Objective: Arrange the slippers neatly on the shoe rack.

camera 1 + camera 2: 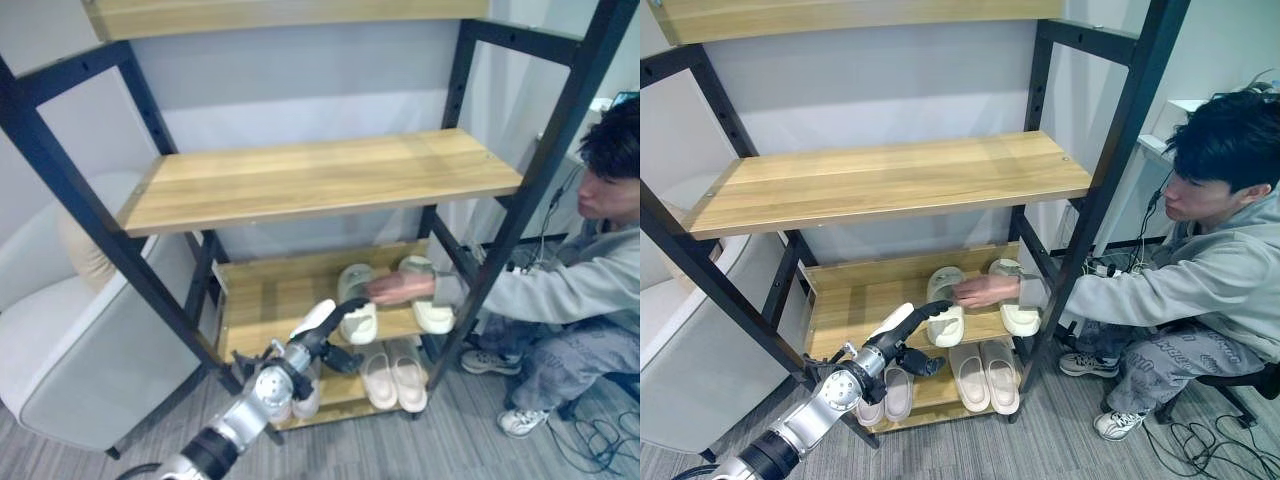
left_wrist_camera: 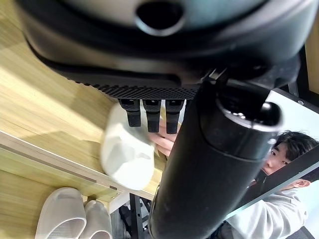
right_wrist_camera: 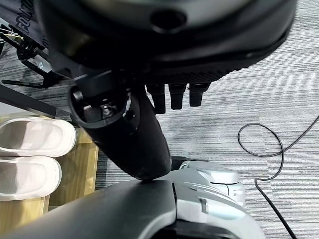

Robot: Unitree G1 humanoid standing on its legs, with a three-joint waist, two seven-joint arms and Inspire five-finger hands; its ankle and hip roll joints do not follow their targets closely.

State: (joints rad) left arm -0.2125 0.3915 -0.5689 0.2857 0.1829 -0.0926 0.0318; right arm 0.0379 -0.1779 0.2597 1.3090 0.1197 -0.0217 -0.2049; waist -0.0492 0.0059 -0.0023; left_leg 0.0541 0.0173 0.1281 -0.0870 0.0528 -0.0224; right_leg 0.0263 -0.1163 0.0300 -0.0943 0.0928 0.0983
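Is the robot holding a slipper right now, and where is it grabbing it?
No. The left hand reaches with straight fingers toward the slipper on the lower shelf, where a person's hand rests. The right hand holds nothing.

Slippers [image 1: 945, 322] on rack [image 1: 890, 180], perhaps paired.

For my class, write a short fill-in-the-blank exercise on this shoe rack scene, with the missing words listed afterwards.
1. The person's hand rests on a slipper on the ____ shelf from the bottom.
2. The wide shelf above that one holds ____ slippers.
3. The robot's left hand reaches toward the rack with its fingers ____.
4. The beige pair on the bottom shelf lies ____ by side.

Missing words: second; no; straight; side
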